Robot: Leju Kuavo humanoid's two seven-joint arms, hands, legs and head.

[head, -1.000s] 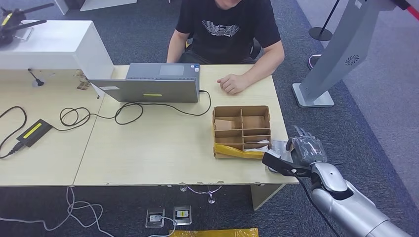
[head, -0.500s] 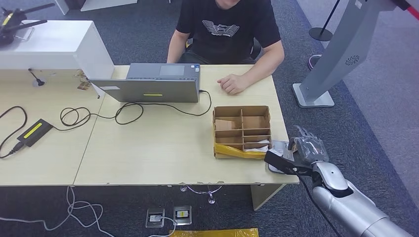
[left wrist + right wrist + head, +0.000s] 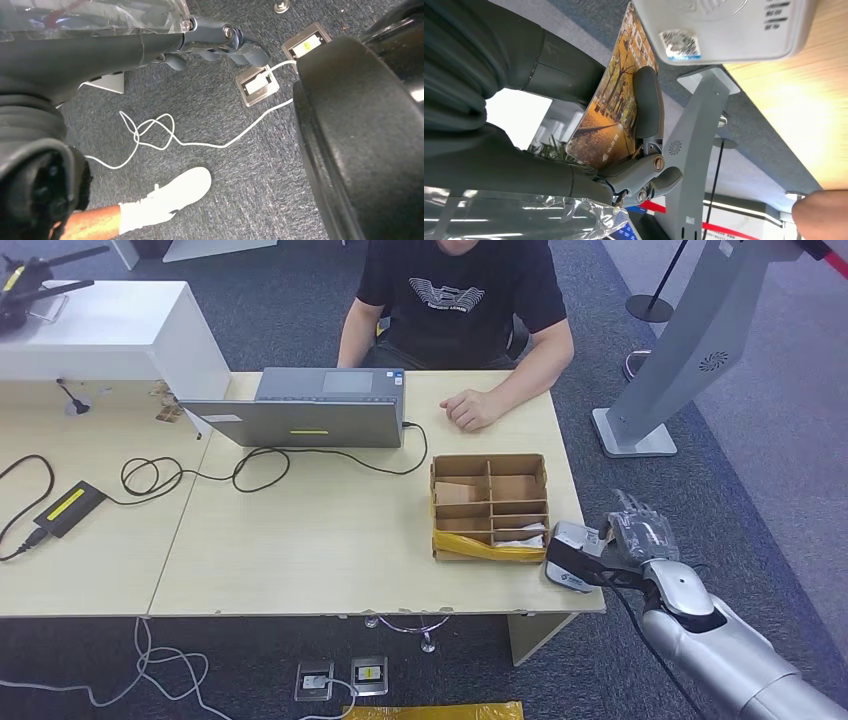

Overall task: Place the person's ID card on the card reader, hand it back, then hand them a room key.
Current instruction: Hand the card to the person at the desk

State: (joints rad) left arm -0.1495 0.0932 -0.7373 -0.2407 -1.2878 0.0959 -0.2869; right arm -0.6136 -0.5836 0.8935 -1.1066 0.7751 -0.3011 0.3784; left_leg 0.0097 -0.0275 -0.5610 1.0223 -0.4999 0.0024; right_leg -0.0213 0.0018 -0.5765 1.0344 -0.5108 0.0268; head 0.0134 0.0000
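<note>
My right hand (image 3: 630, 540) hangs just off the table's front right corner, beside the white card reader (image 3: 570, 535), with its black wrist camera over the reader's near part. It pinches the ID card (image 3: 616, 100), printed with autumn trees, between thumb and fingers (image 3: 648, 100); the card sits close to the card reader (image 3: 724, 25), whether touching I cannot tell. The person (image 3: 455, 290) in a black shirt sits across the table with one hand (image 3: 470, 410) resting on it. My left hand (image 3: 215, 42) hangs over the carpet, empty, fingers stretched out.
A partitioned cardboard box (image 3: 490, 505) stands just left of the reader. A grey laptop (image 3: 310, 410) and looping black cables (image 3: 200, 475) lie further left on the wooden table (image 3: 330, 540). A grey stand (image 3: 660, 380) rises on the floor at right.
My right hand has slid a little to the right, off the table's corner, uncovering more of the white reader. The person has not moved.
</note>
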